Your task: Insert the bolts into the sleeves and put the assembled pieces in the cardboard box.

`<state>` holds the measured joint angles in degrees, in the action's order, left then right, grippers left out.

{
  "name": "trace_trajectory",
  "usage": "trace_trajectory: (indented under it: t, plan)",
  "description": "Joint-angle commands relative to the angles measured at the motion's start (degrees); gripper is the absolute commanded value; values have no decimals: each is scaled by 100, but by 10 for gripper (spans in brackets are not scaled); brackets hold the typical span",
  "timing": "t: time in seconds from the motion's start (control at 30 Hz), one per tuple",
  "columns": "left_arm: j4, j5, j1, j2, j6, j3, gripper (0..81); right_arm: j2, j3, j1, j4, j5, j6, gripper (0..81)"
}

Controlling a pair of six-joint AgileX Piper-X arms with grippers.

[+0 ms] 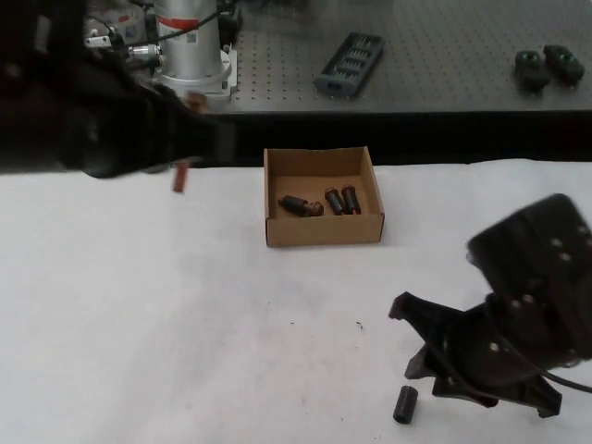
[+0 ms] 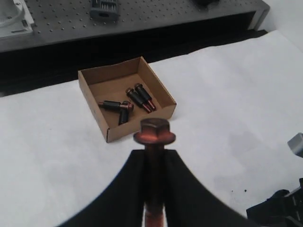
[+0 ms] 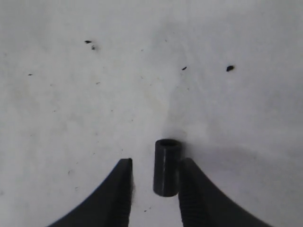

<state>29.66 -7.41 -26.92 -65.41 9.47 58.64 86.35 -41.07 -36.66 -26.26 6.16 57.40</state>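
My left gripper [image 2: 154,158] is shut on the shank of a copper-coloured bolt [image 2: 154,132], head up, held in the air to the left of the cardboard box [image 1: 324,228]. From above, that bolt [image 1: 182,176] hangs under the dark left arm. The box [image 2: 118,72] holds four assembled pieces [image 1: 319,203], lying flat [image 2: 130,101]. A black sleeve [image 3: 167,166] lies on the white cloth between the fingers of my open right gripper [image 3: 154,189], close to one finger. In the high view the sleeve [image 1: 405,404] sits near the front edge below the right gripper [image 1: 407,340].
Behind the white cloth runs a perforated metal bench with a blue-grey rack [image 1: 350,60], a metal cylinder [image 1: 190,46] and two dark green parts [image 1: 548,65]. The right arm's gripper [image 2: 284,208] shows low on the cloth.
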Motion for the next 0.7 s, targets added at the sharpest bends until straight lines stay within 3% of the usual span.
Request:
trace_trajectory:
  t: [0.0,0.23,0.5,0.67]
  plan:
    - [123,33,94,256,41,65,51,170,-316,-16,-392,-116,143,263]
    - [186,33,100,345,-72,65,51,340,-607,-16,-703,-162,392,263]
    - [196,33,100,345,-213,65,51,340,-605,-440,-795,-440,607,263]
    - [244,-90,100,345,-213,65,51,438,-605,-480,-772,-384,607,263]
